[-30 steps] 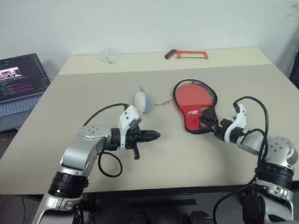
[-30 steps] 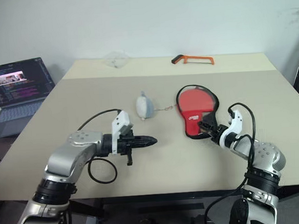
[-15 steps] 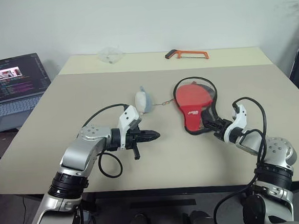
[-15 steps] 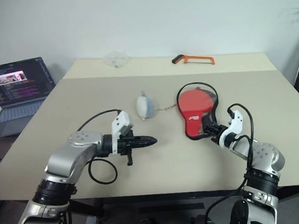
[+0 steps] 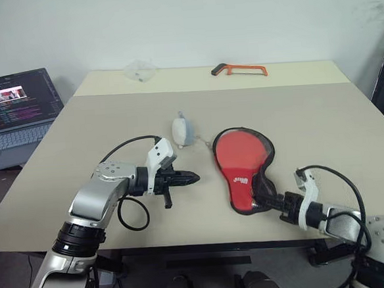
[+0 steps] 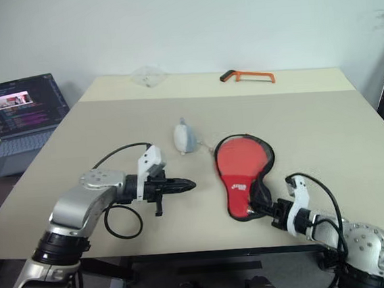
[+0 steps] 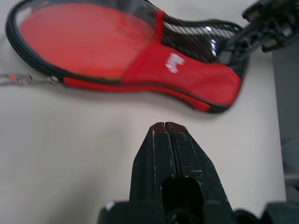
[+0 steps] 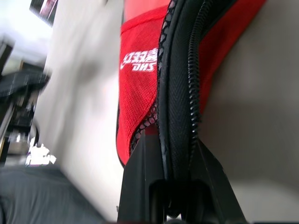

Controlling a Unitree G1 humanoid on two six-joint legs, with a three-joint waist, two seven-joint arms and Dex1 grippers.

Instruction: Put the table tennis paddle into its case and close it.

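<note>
Right end effector clamped on case narrow end, left end effector clenched empty beside it

Big beige table here. Lying on it: the case near the front edge, a small grey fluffy ball chained to it, an orange hacksaw at the back, plus maybe a clear plastic bag.
</note>
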